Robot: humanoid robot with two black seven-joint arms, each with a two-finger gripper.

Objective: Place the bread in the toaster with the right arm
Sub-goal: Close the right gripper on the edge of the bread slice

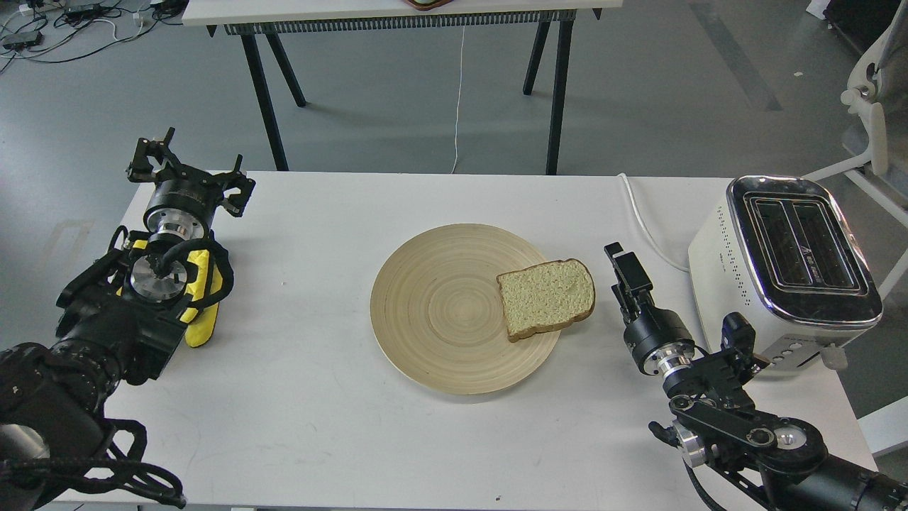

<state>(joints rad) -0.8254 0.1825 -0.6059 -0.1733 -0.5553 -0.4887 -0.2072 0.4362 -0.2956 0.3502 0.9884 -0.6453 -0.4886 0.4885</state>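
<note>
The bread (pixel 546 296) lies flat on the right edge of a round wooden plate (pixel 440 312), its crust overhanging the rim. The cream-white toaster (pixel 794 266) stands at the table's right end, chrome top up, both slots empty. My right gripper (pixel 624 268) is a narrow black part just right of the bread, apart from it, between bread and toaster; its two fingers cannot be told apart. My left gripper (pixel 188 170) rests at the table's far left with its fingers spread, holding nothing.
A white cord (pixel 647 223) runs from the toaster to the table's back edge. A yellow thing lies on the table under my left arm. Another table (pixel 397 14) stands behind, and a white chair (pixel 876 106) is at the far right.
</note>
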